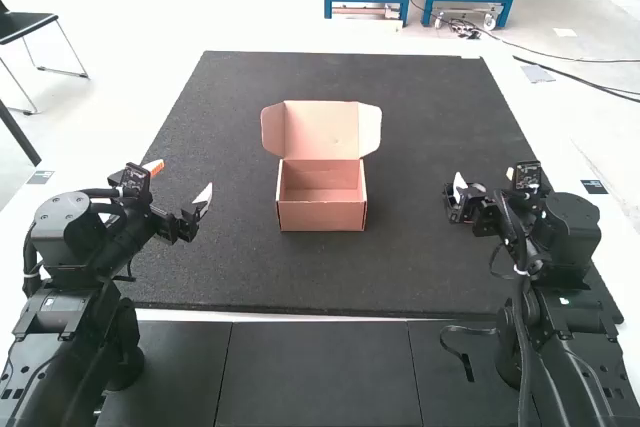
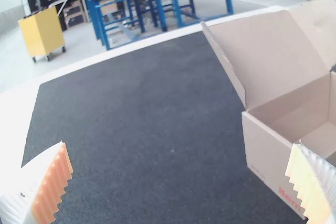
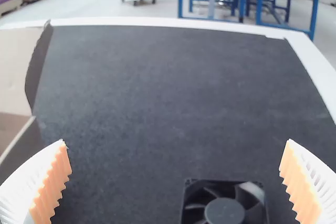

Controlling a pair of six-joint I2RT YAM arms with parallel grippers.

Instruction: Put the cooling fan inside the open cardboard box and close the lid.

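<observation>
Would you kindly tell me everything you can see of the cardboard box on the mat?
The cardboard box is small, rectangular and plain brown. It stands upright at the middle of the black mat. Its lid is open, raised from the far wall and leaning back, with a rounded side flap at each end. The inside looks empty. In the left wrist view, some red print marks one outer wall low down. Only the mat touches it.

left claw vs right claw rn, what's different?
Left claw has bare mat between its fingers, with the cardboard box off to one side; right claw has the cooling fan lying between its fingers. Left claw stands left of the box, right claw right of it. Both are open and hold nothing.
</observation>
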